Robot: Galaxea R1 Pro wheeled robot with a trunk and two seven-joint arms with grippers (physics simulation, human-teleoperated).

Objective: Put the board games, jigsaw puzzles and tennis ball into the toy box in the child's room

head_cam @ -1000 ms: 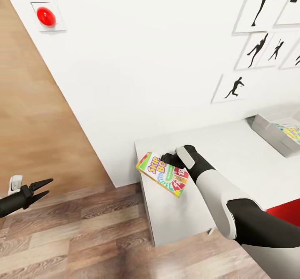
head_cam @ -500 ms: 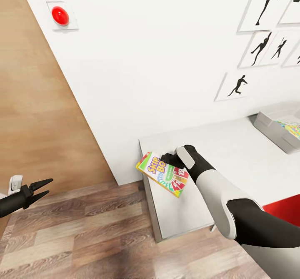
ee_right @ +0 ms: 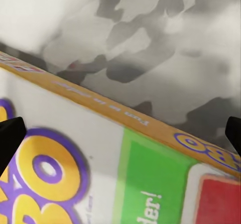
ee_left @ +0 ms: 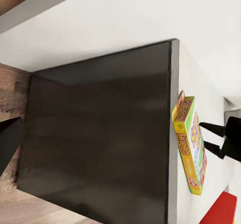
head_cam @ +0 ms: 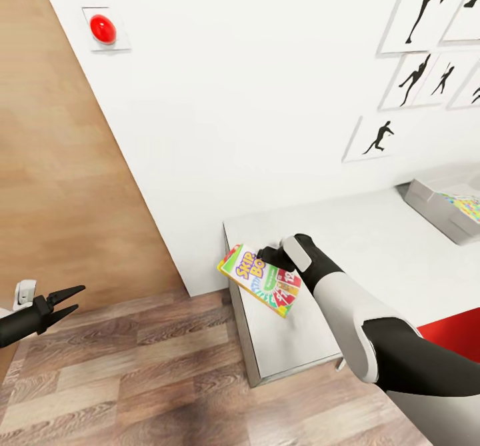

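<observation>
My right gripper (head_cam: 268,257) is open at the green-edged board game (head_cam: 261,279), which sits at the left end of the white table (head_cam: 373,246). The left wrist view shows the same board game (ee_left: 190,143) hanging over the table's edge, above its dark-grey side (ee_left: 100,133). Up close, the game's printed lid (ee_right: 100,174) lies between the right fingertips (ee_right: 9,136). The light-grey toy box (head_cam: 430,203) stands at the table's far right, with a jigsaw puzzle (head_cam: 467,206) inside it. My left gripper (head_cam: 70,301) hangs open over the wood floor.
A white wall runs behind the table with black silhouette pictures (head_cam: 377,138) and a red button (head_cam: 103,28). A red object (head_cam: 453,336) shows beside my right arm. A wooden surface (head_cam: 60,186) fills the left, with plank floor (head_cam: 133,379) before the table.
The camera has shifted, so the wall and table sit a little further right and up in the picture. Both arms keep their pose, the board game no longer held.
</observation>
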